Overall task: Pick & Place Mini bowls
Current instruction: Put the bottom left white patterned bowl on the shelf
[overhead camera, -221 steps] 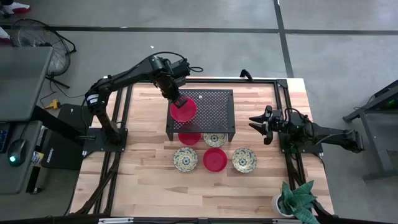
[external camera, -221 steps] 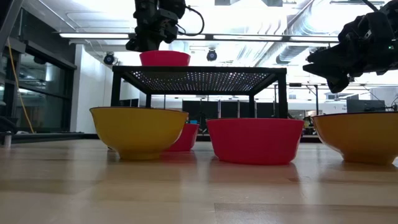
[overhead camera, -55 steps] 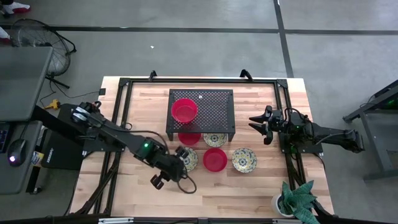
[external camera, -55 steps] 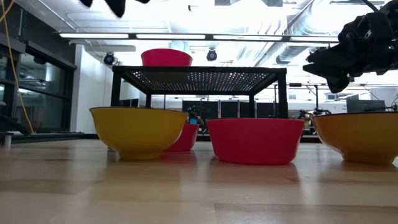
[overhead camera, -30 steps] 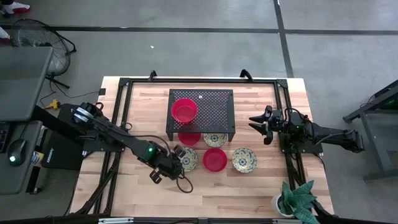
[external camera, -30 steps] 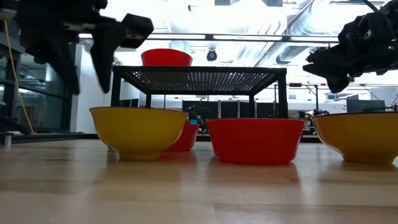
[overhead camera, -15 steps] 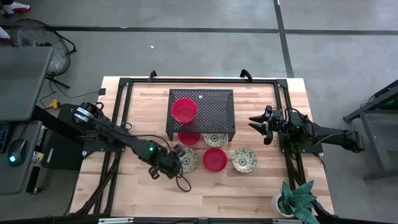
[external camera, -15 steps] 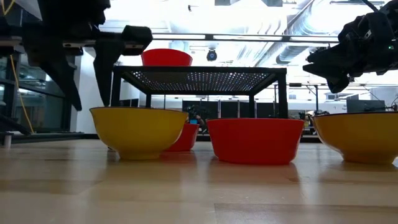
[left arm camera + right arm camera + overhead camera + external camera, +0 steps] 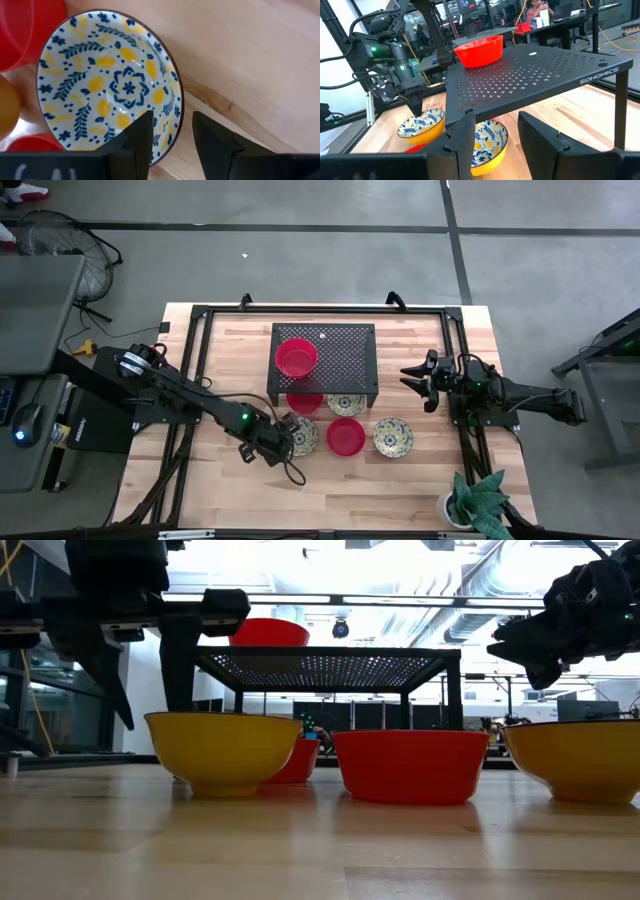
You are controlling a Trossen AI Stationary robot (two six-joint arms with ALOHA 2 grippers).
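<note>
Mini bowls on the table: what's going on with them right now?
The left gripper is over the floral bowl at the left of the front row, its open fingers straddling the rim, nothing lifted yet. One red bowl sits on top of the black perforated rack. Another red bowl and a second floral bowl stand in the front row. The right gripper waits open at the table's right side.

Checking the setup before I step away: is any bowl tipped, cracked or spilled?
Nothing stands out. One red bowl sits upright on the black mesh shelf; the others stand upright on the table. The left end effector hangs open over a floral bowl's rim.
</note>
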